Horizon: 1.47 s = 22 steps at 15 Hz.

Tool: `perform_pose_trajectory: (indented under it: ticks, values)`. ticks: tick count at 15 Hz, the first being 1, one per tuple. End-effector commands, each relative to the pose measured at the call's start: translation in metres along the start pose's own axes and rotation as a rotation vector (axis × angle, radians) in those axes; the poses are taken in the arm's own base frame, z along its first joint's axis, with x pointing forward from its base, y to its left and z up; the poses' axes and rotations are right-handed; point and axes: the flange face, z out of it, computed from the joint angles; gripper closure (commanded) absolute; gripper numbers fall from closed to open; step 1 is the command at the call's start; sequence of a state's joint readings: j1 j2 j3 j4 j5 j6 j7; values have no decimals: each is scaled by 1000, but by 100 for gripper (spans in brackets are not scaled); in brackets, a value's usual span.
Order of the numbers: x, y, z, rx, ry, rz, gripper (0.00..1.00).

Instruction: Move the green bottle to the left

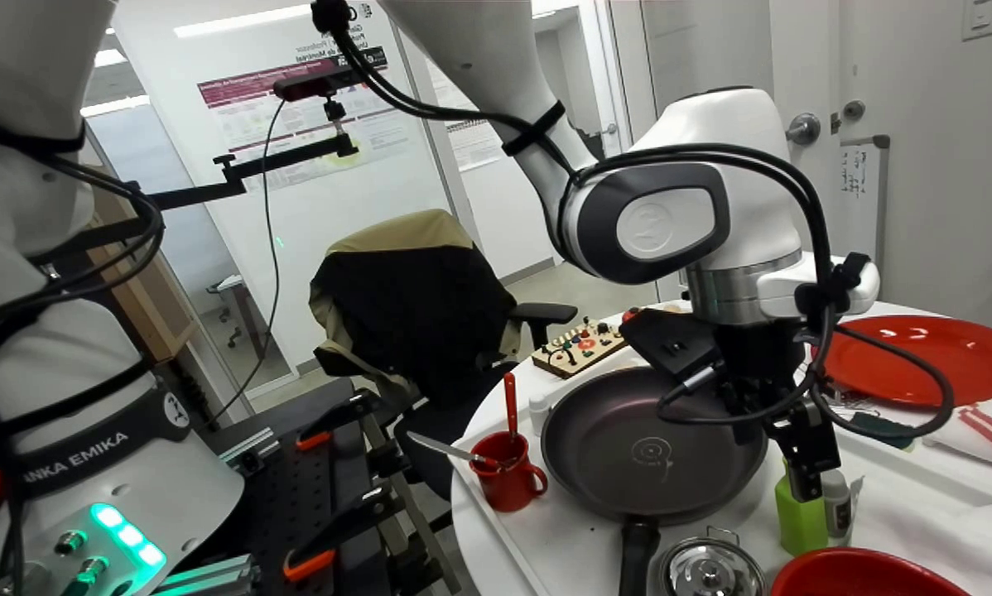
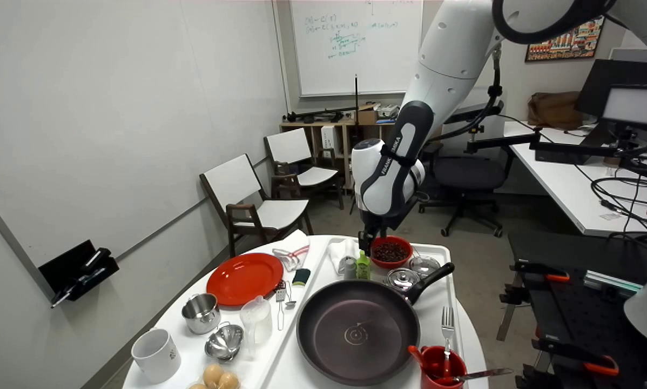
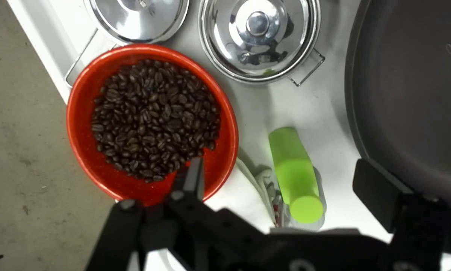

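Caution: grasp site closely hemmed in

The bottle (image 3: 291, 165) is stood upright on the tray (image 2: 434, 297), between the bowl (image 3: 79, 124) and the pan (image 3: 417, 105), with a jar (image 2: 350, 268) just beside it; whether jar and bottle touch cannot be told. The gripper (image 3: 284, 178) is spread wide with nothing held, and in the wrist view the bottle is seen between its fingers (image 3: 378, 195).

Spillage is the first risk. One finger is seen overlapping the bowl; if descent is made off-centre, the bowl may be pressed down and its beans (image 3: 154, 120) tipped out. The opposite finger is seen overlapping the pan's edge, where travel may be blocked. Clearance at either side cannot be judged.

The bottle is narrowed at its top; if it is pinched too high, or met by one finger first, it may be toppled against the jar.

If left is reckoned from the arm (image 2: 447, 59), the pan appears to be in the path and may be struck by a low carry
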State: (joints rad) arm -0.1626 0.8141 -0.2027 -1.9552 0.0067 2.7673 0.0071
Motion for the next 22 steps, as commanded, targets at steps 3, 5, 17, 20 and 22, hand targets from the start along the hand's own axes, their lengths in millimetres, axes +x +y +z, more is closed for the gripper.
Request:
perform_pose_trajectory:
  ticks: [3, 5, 17, 20, 22]
  values:
    - [18, -2, 17, 39, 14, -60, 0]
    - [24, -5, 21, 63, 13, -86, 0]
    - [37, -1, 50, 98, -27, -147, 0]
    - [36, -1, 56, 97, -36, -148, 0]
    - [36, -2, 59, 95, -38, -151, 0]
